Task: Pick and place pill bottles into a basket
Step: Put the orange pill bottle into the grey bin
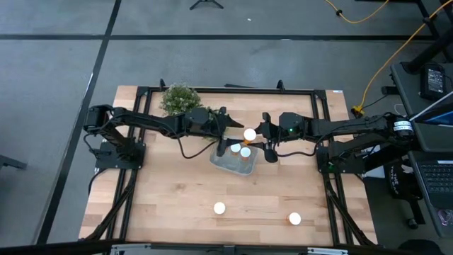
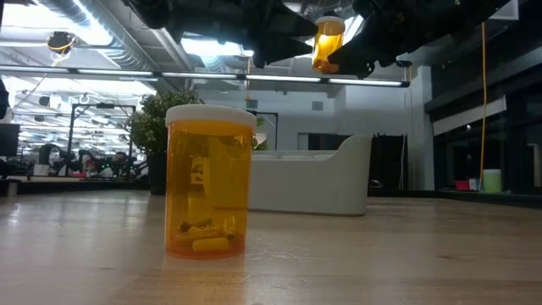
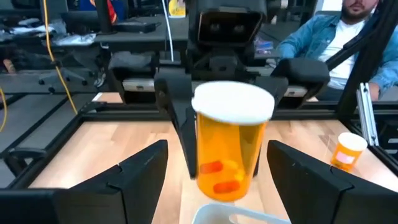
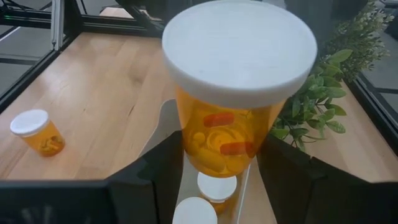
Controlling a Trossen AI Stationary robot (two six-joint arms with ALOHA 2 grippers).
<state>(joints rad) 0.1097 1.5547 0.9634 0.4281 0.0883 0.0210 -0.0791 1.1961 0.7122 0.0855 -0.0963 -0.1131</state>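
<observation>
My right gripper (image 1: 259,132) is shut on an orange pill bottle with a white cap (image 1: 250,134), held in the air over the far edge of the pale translucent basket (image 1: 225,163). The bottle also shows in the low view (image 2: 328,41). Two more bottles (image 1: 236,148) (image 1: 245,151) stand inside the basket. My left gripper (image 1: 231,127) is open just left of the held bottle. In the left wrist view its fingers (image 3: 127,180) stand on either side of the bottle (image 3: 231,149) with gaps showing. Two bottles (image 1: 219,208) (image 1: 294,219) stand upright on the table near the front. My right gripper pinches the bottle's orange body (image 4: 194,155) below the white cap, between its two fingers (image 4: 163,171). The fingers come level from the table's right side. The bottle stands upright in the hold, cap up, lifted clear above the basket.
A green potted plant (image 1: 180,99) stands at the table's far left, behind my left arm. A person in a denim jacket (image 3: 336,43) sits beyond the table's right side. Bare wood lies along the table's left and between the two front bottles.
</observation>
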